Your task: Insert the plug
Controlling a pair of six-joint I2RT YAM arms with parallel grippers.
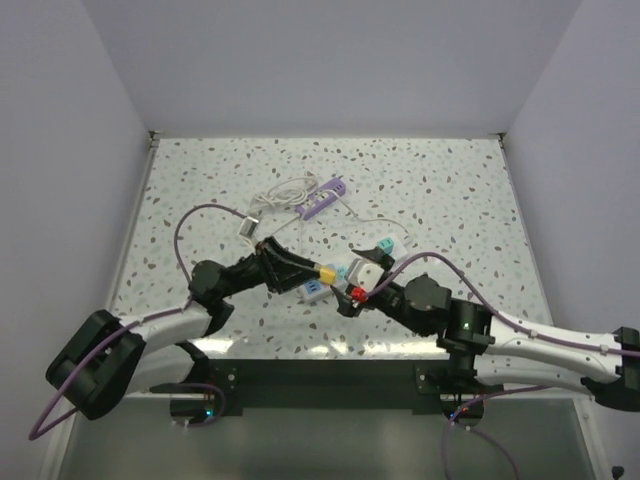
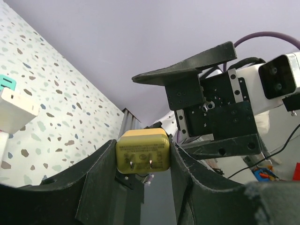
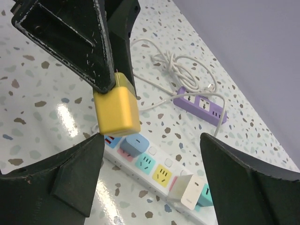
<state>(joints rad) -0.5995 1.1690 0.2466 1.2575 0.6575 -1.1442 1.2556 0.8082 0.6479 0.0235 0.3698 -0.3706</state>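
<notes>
— What's the setting?
— A speckled terrazzo desk (image 1: 450,190) boxed in by plain lavender walls; both arms reach in from the bottom of the top view and meet near the middle of the frame.

— Where is the plug?
— The yellow plug (image 2: 143,151) is clamped by its sides in the left claw (image 1: 318,272). The left wrist view shows its two metal prongs bare, in no socket. In the right wrist view it hangs at centre left, seemingly just over the left end of the white power strip (image 3: 154,164). Its lower corner is well clear of the strip.

— And the right claw?
— The right claw (image 3: 150,145) is released. Its fingers stand wide apart at the bottom of its own view, with nothing between them.

— Anything already in that strip?
— A white adapter (image 3: 190,192) sits in it at lower right of the right wrist view, with a teal one (image 3: 206,194) just beside it.

— What else is there?
— A purple power strip (image 1: 325,198) lies above centre in the top view, well apart from the claws, beside a coiled white cable (image 1: 285,193).
</notes>
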